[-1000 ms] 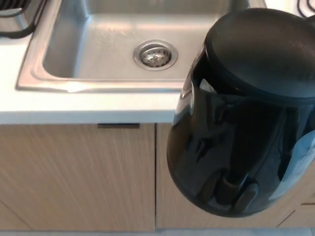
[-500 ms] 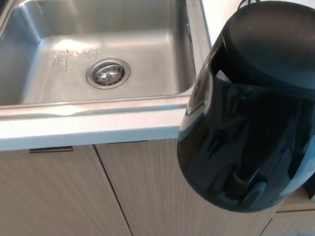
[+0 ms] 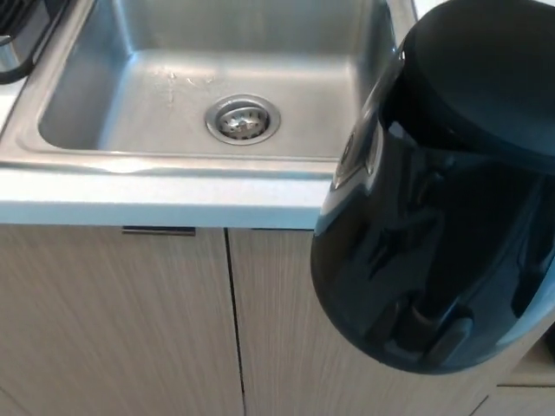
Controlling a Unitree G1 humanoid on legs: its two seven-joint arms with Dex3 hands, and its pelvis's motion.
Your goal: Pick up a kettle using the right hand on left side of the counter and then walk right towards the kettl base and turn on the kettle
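A glossy black kettle [image 3: 434,199] with a matte black lid fills the right side of the head view, very close to the camera. It hangs in the air in front of the counter edge and the cabinet doors, resting on nothing. Its right side, where the handle lies, is cut off by the picture's edge, so what holds it is hidden. Neither of my hands shows. No kettle base is in view.
A steel sink [image 3: 78,95] with a round drain [image 3: 242,119] is set into the pale counter [image 3: 156,208] at upper left. Below are light wooden cabinet doors [image 3: 113,329]. A dark object [image 3: 17,35] stands at the sink's far left corner.
The whole picture has shifted, first one way and then partly back, so the camera has moved along the counter. The kettle stays at the right of the picture in much the same pose.
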